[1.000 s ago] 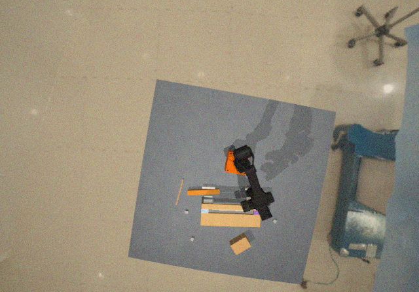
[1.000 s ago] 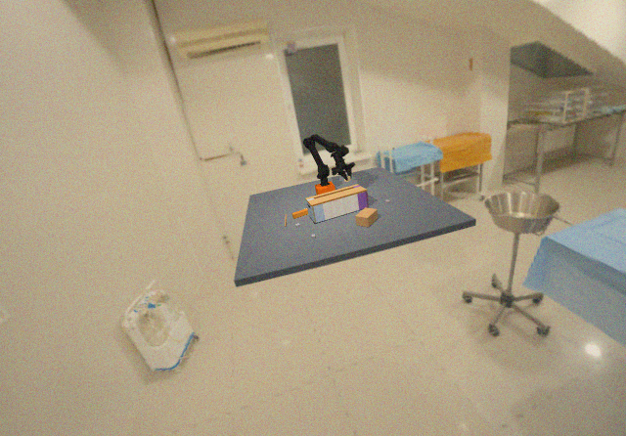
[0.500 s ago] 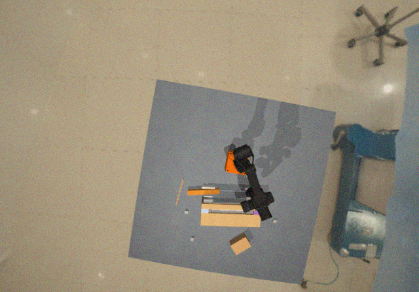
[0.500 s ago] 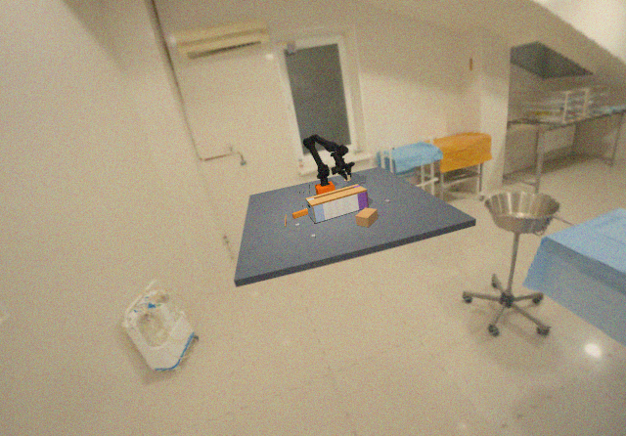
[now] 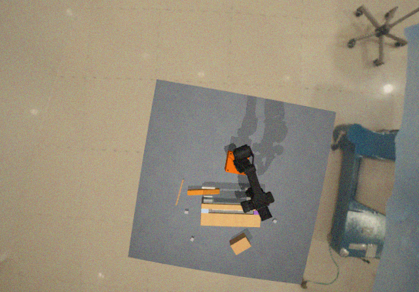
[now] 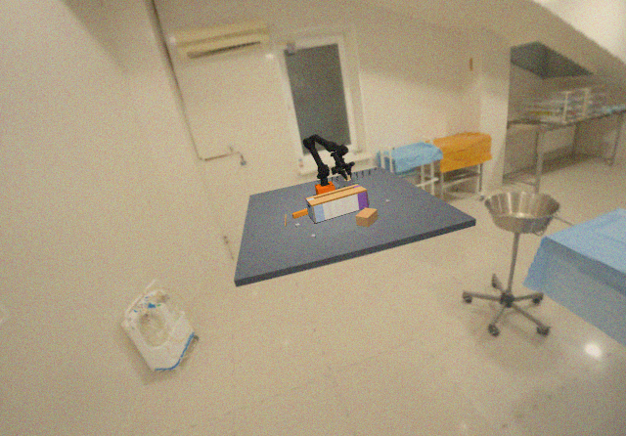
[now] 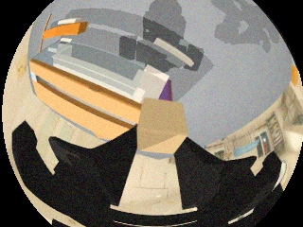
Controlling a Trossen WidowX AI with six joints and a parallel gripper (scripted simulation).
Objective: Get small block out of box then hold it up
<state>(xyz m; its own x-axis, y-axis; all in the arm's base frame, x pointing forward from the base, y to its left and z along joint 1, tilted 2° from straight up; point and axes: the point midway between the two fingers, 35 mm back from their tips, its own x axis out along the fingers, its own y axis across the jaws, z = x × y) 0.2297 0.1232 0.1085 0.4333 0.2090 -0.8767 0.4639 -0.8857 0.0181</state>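
My gripper (image 7: 157,131) (image 5: 264,213) (image 6: 346,170) is shut on a small tan block (image 7: 161,120), which fills the space between the black fingers in the wrist view. It hangs in the air above the purple end of the clear-fronted box (image 5: 230,219) (image 6: 335,203) (image 7: 82,97), at its right end in the overhead view. The box has a tan top, a pale front, a light blue end and a purple end. In the overhead view the wrist hides the block.
The orange robot base (image 5: 231,163) (image 6: 324,188) stands behind the box on the grey-blue table (image 5: 189,129) (image 6: 404,219). A loose tan box (image 5: 240,243) (image 6: 366,216), an orange bar (image 5: 203,192), a thin orange stick (image 5: 179,192) and small grey cubes (image 5: 192,238) lie around.
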